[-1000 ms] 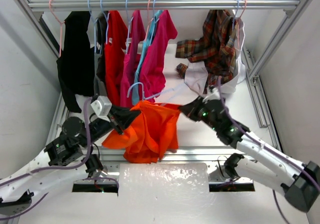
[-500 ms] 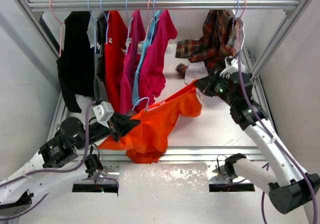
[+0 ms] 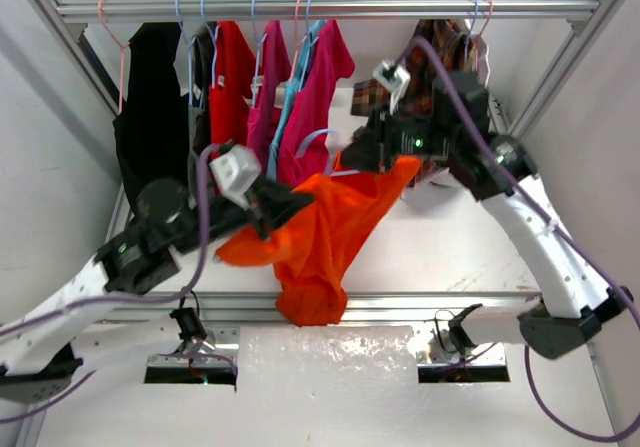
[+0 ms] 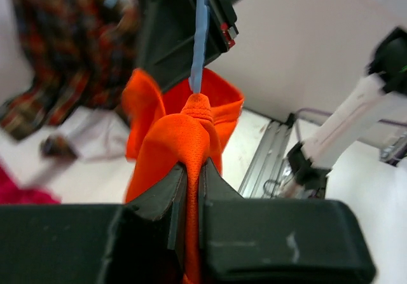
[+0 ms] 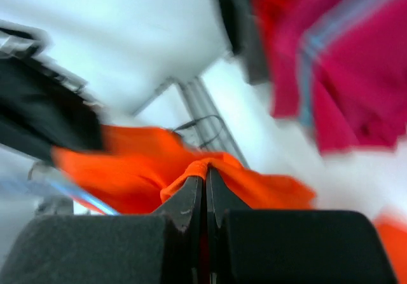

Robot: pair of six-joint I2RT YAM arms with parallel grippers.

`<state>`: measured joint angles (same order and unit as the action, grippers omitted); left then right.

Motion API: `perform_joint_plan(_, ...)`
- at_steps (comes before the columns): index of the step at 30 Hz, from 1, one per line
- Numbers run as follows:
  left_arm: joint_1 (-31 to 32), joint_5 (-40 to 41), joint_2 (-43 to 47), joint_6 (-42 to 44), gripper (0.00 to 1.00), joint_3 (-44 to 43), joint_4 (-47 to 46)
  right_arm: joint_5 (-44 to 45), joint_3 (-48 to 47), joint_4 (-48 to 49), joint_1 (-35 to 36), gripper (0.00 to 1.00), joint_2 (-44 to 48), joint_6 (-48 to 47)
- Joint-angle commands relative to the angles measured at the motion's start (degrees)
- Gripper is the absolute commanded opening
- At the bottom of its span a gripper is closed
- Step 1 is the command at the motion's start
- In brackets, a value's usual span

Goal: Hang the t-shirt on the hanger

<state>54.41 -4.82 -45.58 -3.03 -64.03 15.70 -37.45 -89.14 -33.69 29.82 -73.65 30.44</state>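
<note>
Left gripper (image 3: 283,205) at ten o'clock, right gripper (image 3: 372,157) at two, each pinched tight on bright orange cotton t-shirt (image 3: 320,237); thin pale blue triangular hanger (image 4: 199,42) apparently threaded inside, seating unconfirmed.

Bright orange t-shirt (image 3: 330,232), bunched in mid-air, pale blue hanger (image 4: 200,30) through its top

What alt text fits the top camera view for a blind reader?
The left gripper and right gripper, both shut, hold an orange t-shirt up between them, the hook of a pale blue hanger poking above it. Behind, other clothes hang on a rail.
</note>
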Motion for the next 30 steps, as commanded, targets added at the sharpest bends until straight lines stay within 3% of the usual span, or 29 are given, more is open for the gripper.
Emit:
perform_joint_plan(1, -0.1, -7.9, -9.0, 2.8, 0.00, -9.1, -10.1, -11.3, -16.5, -9.8, 2.1, 0.00, -2.4, -6.3)
perform_joint_plan(3, -0.7, -10.7, -10.6, 4.3, 0.00, -9.8, -11.1, -1.5, -17.5, -14.9, 2.1, 0.00, -2.3, -10.9)
perform_joint_plan(6, -2.0, -14.1, -11.4, 3.3, 0.00, -5.2, -12.9, 9.0, -5.8, -13.2, 2.0, 0.00, 3.0, -12.0)
perform_joint_plan(10, -2.3, -14.1, -6.0, -1.9, 0.00, 5.2, -24.5, 7.2, 9.5, -4.6, 1.9, 0.10, 13.2, -12.2)
perform_joint_plan(13, -2.4, -16.3, -3.5, -3.4, 0.00, 9.7, -28.8, 5.4, 15.1, -2.9, 1.9, 0.14, 16.8, -12.9)
perform_joint_plan(16, -2.4, -16.6, -2.0, -4.0, 0.00, 13.2, -31.5, 6.4, 20.3, -2.3, 1.9, 0.25, 20.3, -14.1)
perform_joint_plan(18, -2.4, -16.8, -1.8, -4.6, 0.00, 15.1, -34.3, 7.5, 22.3, -0.8, 1.9, 0.30, 21.9, -13.9)
perform_joint_plan(21, -2.6, -17.0, -2.3, -5.8, 0.00, 17.9, -37.1, 12.0, 23.1, -0.7, 1.9, 0.52, 24.2, -14.3)
perform_joint_plan(24, -2.8, -17.3, -2.7, -6.5, 0.00, 20.5, -39.9, 14.5, 22.4, -0.7, 1.9, 0.60, 26.3, -17.1)
perform_joint_plan(30, -2.9, -21.6, -2.7, -7.4, 0.00, 24.9, -44.3, 10.4, 24.2, 4.2, 1.9, 0.73, 29.1, -19.6)
